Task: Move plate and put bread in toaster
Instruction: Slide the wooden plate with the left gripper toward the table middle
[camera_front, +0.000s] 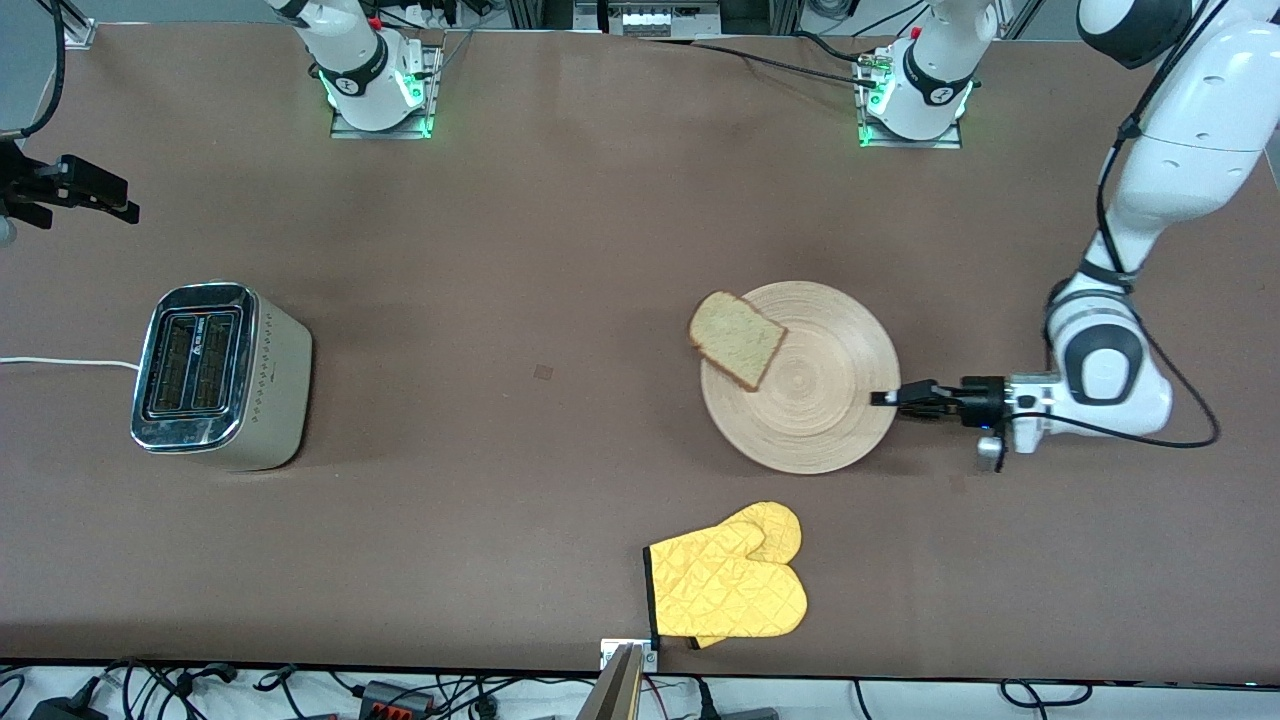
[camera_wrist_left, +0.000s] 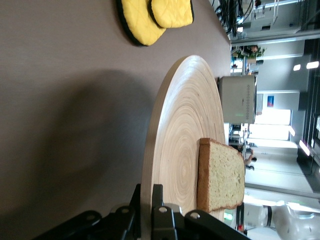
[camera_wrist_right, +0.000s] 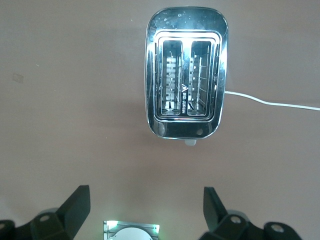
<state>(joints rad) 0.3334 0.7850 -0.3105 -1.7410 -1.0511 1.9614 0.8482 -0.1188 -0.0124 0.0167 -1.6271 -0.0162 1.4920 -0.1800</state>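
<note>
The pale wooden plate (camera_front: 820, 410) is held up over the table toward the left arm's end. My left gripper (camera_front: 884, 398) is shut on its rim, one finger above and one below, as the left wrist view shows at the gripper (camera_wrist_left: 150, 192) and plate (camera_wrist_left: 182, 125). The bread (camera_front: 737, 338) rests on the plate and overhangs its edge toward the right arm's end; the bread (camera_wrist_left: 222, 175) lies flat. The toaster (camera_front: 215, 375) stands at the right arm's end, slots up. My right gripper (camera_front: 110, 197) hangs open and empty, high over the table beside the toaster (camera_wrist_right: 186, 72); its fingers (camera_wrist_right: 75, 200) stand wide apart.
A yellow oven mitt (camera_front: 730, 585) lies near the table's front edge, nearer the front camera than the plate. The toaster's white cord (camera_front: 60, 362) runs off the table's end. A small square mark (camera_front: 543, 372) sits between toaster and plate.
</note>
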